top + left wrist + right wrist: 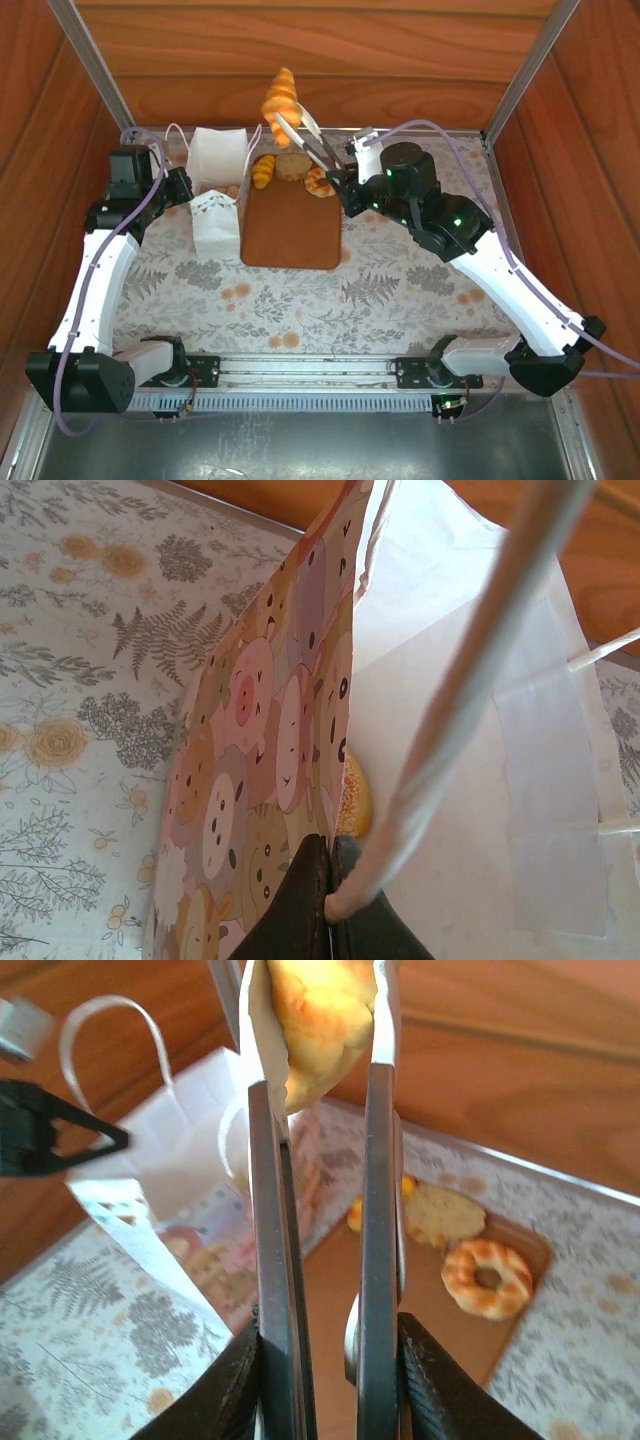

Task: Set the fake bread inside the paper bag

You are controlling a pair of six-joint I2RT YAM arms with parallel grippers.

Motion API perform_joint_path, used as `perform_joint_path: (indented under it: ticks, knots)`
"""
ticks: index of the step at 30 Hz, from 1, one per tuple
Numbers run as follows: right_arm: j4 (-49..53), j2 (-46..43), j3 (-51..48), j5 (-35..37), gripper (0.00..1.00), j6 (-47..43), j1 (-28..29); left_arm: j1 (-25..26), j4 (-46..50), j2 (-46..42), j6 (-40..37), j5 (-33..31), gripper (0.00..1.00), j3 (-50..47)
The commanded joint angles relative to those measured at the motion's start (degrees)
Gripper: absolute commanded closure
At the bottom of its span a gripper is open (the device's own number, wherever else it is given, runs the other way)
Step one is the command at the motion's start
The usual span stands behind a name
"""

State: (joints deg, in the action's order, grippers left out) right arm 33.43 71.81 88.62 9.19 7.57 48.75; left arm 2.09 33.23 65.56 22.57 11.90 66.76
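A golden croissant hangs in the air above the back of the table, pinched between the tips of metal tongs. My right gripper is shut on the tongs' arms, with the croissant at their far end. The white paper bag stands at the left with its mouth open. My left gripper is shut on the bag's rim and cord handle. An orange pastry shows inside the bag. A small croissant, a brown slice and a glazed ring lie at the tray's far edge.
A flat brown tray lies in the middle of the floral tablecloth, right beside the bag. Wooden walls close in the back and both sides. The held croissant sits to the right of the bag's mouth.
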Motion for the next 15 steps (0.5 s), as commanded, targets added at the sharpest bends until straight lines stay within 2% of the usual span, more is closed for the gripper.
perform_joint_path:
  ticks: [1, 7, 15]
  knots:
    - [-4.0, 2.9, 4.1, -1.1, 0.75, -2.9, 2.4, -0.4, -1.9, 0.2, 0.4, 1.1, 1.00, 0.0]
    - [-5.0, 10.2, 10.0, -1.4, 0.75, -5.6, 6.9, -0.4, -2.2, 0.2, 0.7, 1.5, 1.00, 0.3]
    - [-2.8, 18.4, 12.3, 0.0, 0.74, -6.7, 8.8, -0.4, -2.4, 0.1, 0.7, 1.8, 1.00, 0.1]
